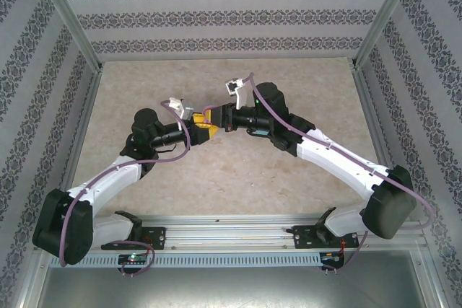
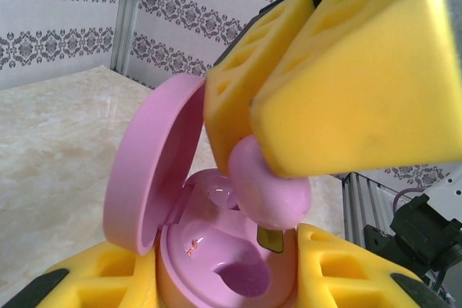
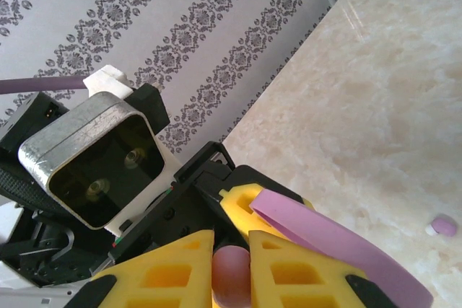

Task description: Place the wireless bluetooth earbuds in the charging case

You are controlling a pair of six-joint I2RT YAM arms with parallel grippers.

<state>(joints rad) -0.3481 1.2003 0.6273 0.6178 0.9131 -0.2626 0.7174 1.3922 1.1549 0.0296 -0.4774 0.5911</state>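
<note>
My left gripper is shut on the base of a pink oval charging case, whose lid stands open to the left. Its two earbud wells show bare. My right gripper is shut on a pale pink earbud, which hangs just above the case's far well and close to its rim. That earbud sits pinched between the yellow pads. In the top view both grippers meet above the middle of the table. A second pink earbud lies loose on the table.
The marble-patterned table is walled by patterned panels on three sides, with metal frame posts at the corners. The left arm's wrist camera sits right in front of my right gripper. The two arms stand very close together.
</note>
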